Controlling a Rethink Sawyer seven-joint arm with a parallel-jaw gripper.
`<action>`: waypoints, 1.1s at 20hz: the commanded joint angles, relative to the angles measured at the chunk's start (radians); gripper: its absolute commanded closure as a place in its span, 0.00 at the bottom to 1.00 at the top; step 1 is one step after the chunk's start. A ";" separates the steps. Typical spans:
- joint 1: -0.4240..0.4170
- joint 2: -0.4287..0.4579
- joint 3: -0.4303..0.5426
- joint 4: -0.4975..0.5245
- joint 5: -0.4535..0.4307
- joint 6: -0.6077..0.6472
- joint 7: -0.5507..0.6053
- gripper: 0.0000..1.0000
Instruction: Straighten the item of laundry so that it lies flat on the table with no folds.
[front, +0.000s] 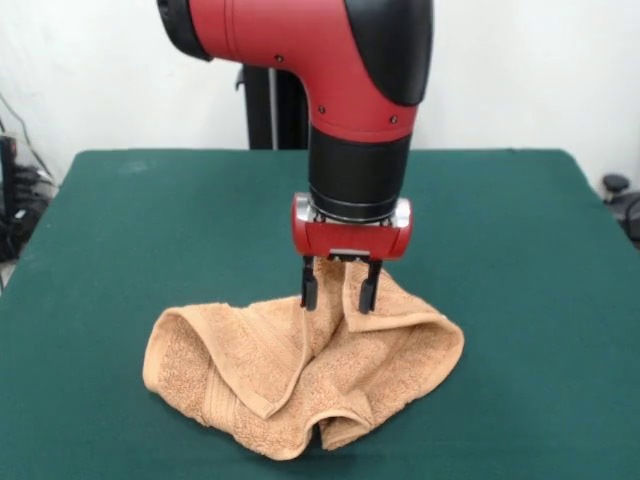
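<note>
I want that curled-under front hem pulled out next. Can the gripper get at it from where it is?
Probably not: the gripper hangs open over the towel, but the front hem is curled under, the cloth partly covering it.

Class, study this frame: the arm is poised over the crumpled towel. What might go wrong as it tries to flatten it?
1. The gripper sits at the towel's raised far edge, jaws apart; closing there may pinch several layers and leave folds.
2. The near edge is curled under, so dragging could tighten that fold.
3. The table looks felt-like, so the terry cloth may catch and bunch.
</note>
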 joint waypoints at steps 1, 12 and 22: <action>-0.003 0.036 0.144 0.136 0.009 0.046 0.084 0.00; -0.012 0.036 0.148 0.232 -0.017 -0.047 0.106 0.00; -0.065 0.074 0.165 0.259 -0.038 -0.146 0.082 0.00</action>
